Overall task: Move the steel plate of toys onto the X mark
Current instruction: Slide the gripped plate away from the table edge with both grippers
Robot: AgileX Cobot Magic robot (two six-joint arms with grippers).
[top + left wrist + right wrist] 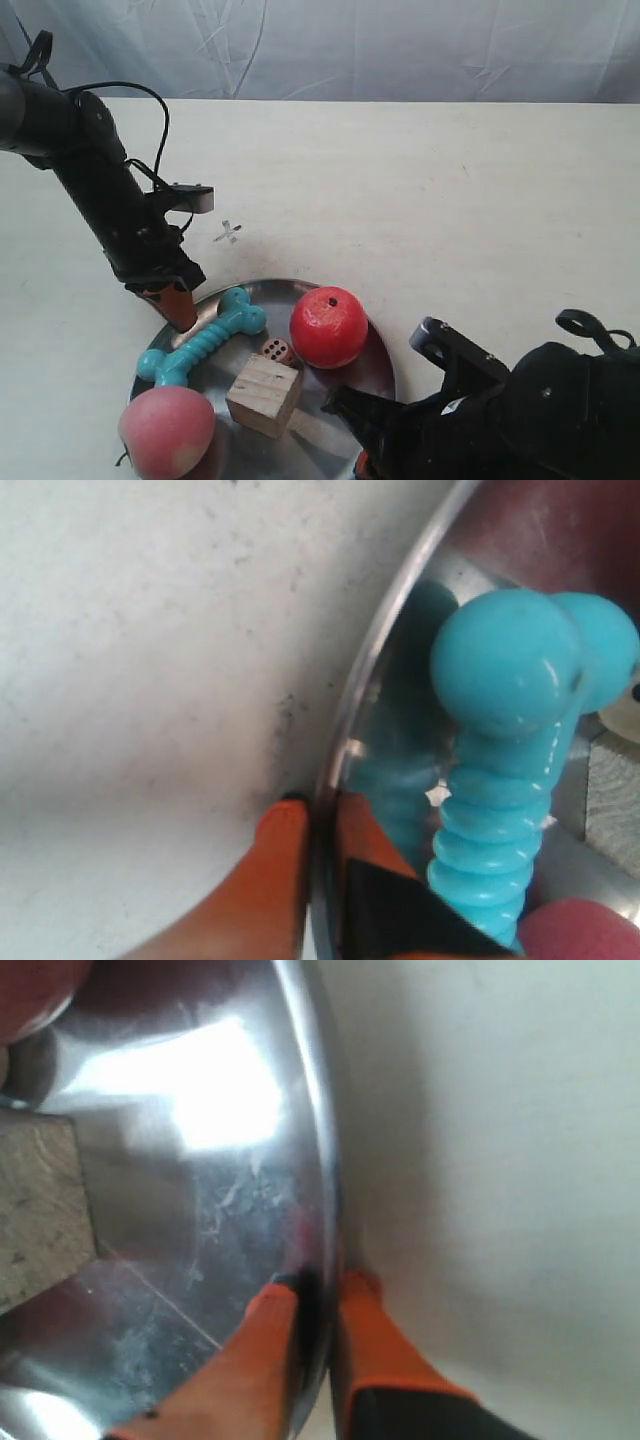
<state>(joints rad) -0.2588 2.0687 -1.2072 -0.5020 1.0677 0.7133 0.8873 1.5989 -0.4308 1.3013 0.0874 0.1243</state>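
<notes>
The steel plate (pixel 375 370) lies at the front of the table, holding the teal bone (pixel 205 340), red apple (pixel 328 326), pink peach (pixel 166 428), wooden cube (pixel 264 394) and small die (pixel 277 350). My left gripper (pixel 318 810) is shut on the plate's rim (pixel 380 650), one orange finger on each side, beside the bone (pixel 500 740). My right gripper (pixel 320 1295) is shut on the opposite rim (pixel 318 1140) the same way. The X mark (pixel 229 233) lies on the table just behind the plate, beside the arm (pixel 100 190) at the exterior view's left.
A pale wrinkled backdrop (pixel 350 45) closes off the far edge of the table (pixel 450 190). The arm (pixel 540 410) at the exterior view's right fills the front right corner. A loose black cable (pixel 150 110) loops off the other arm.
</notes>
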